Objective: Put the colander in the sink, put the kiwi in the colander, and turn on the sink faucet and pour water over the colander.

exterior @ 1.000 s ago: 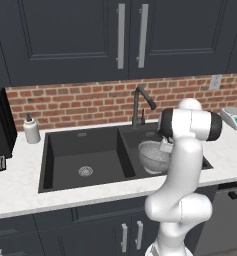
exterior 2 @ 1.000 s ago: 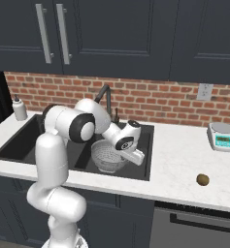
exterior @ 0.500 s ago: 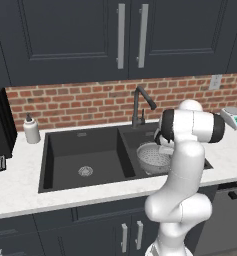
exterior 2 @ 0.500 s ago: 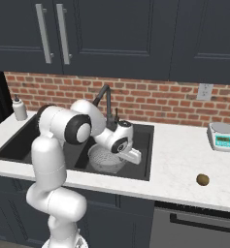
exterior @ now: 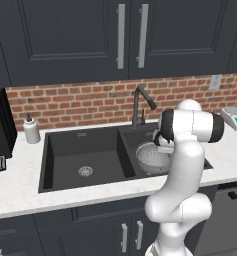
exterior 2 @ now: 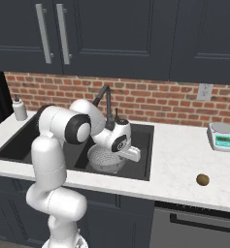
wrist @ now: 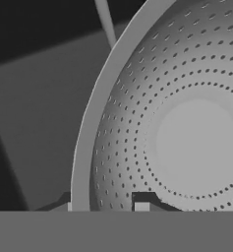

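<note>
Inside the sink (exterior: pixel 90 150), end effector (wrist: pixel 105 206) open around colander (wrist: pixel 187 142) rim, kiwi (exterior 2: pixel 203 179) on right counter (exterior 2: pixel 184 169).

Perforated brushed-metal colander (wrist: pixel 187 123) — matt black sink (exterior: pixel 90 150) — white stone-like counter (exterior 2: pixel 184 164).

A red brick wall (exterior: pixel 65 102) was seen behind a white counter (exterior 2: pixel 184 164). Dark cupboards (exterior: pixel 90 35) with long silver handles (exterior: pixel 121 35) were hung above. A white wall socket (exterior 2: pixel 205 90) was set in the bricks.
</note>
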